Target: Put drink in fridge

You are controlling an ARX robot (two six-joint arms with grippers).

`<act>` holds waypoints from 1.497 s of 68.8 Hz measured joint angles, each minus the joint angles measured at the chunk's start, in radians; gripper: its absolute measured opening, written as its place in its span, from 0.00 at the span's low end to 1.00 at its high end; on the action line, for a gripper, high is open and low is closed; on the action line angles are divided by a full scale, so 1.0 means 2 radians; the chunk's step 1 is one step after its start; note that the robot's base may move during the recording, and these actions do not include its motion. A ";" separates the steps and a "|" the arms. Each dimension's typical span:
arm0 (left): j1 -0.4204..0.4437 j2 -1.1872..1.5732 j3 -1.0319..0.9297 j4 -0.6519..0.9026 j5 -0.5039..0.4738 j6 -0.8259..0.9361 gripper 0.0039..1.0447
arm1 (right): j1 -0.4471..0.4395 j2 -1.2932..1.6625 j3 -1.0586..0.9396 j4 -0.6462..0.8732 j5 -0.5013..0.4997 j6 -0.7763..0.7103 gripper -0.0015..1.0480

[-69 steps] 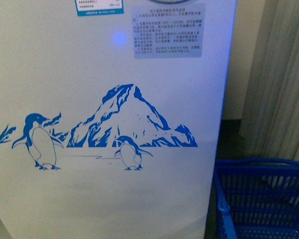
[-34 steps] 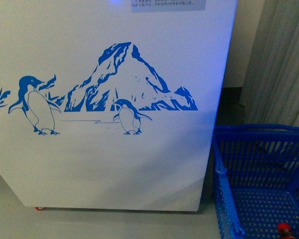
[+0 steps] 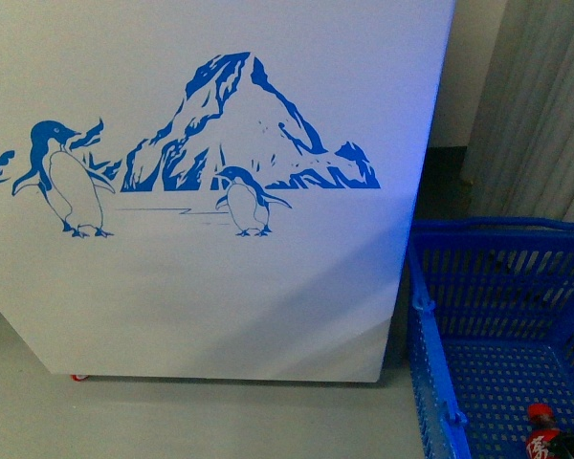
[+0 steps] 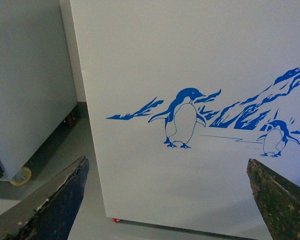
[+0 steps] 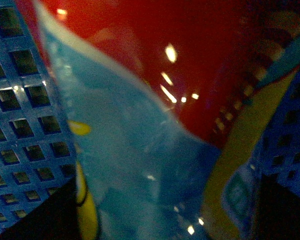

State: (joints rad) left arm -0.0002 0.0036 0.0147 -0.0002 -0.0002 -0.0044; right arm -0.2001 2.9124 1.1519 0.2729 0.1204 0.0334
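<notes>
fridge (image 3: 220, 306): white front panel filling most of the front view, printed in blue with a mountain (image 3: 244, 124) and 2 penguins, 1 large (image 3: 65, 177) and 1 small (image 3: 247, 201); a small red foot (image 3: 79, 377) under the lower left corner, on the grey floor (image 3: 191, 421).
shopping basket (image 3: 502, 228): blue perforated plastic, on the floor just beside the fridge's right edge, in front of a pale curtain (image 3: 545, 105).
drink (image 3: 542, 432): inside the basket, low in its near right part at the bottom edge of the front view; only the red cap and the top of the red label with white characters visible; well apart from the fridge.
drink up close (image 5: 155, 125): fills the right wrist view, blurred; red, light blue and yellow label areas with the blue basket mesh (image 5: 20, 125) behind on both sides.
left gripper (image 4: 166, 165): fingers (image 4: 55, 205) spread wide, nothing between them, facing the fridge front near the large penguin.
grey cabinet (image 4: 25, 75): left of the fridge in the left wrist view, on a caster (image 4: 20, 176).
right gripper (image 5: 155, 220): only dark blurred shapes in 2 corners of the right wrist view, very close to the drink; clamped or spread cannot be told.
</notes>
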 joint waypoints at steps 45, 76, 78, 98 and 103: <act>0.000 0.000 0.000 0.000 0.000 0.000 0.92 | 0.000 -0.248 -0.131 -0.009 -0.052 0.014 0.39; 0.000 0.000 0.000 0.000 0.000 0.000 0.92 | -0.001 -0.723 -0.212 -0.128 -0.080 -0.004 0.39; 0.000 0.000 0.000 0.000 0.000 0.000 0.92 | -0.002 -0.761 -0.212 -0.133 -0.080 -0.004 0.39; 0.000 0.000 0.000 0.000 0.000 0.000 0.92 | 0.007 -0.993 -0.201 -0.143 -0.074 0.007 0.39; 0.000 0.000 0.000 0.000 0.000 0.000 0.92 | 0.013 -1.042 -0.201 -0.147 -0.074 0.018 0.39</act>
State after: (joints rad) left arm -0.0002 0.0036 0.0147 -0.0002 -0.0002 -0.0044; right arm -0.1738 0.8291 0.7506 -0.0212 -0.0269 0.0696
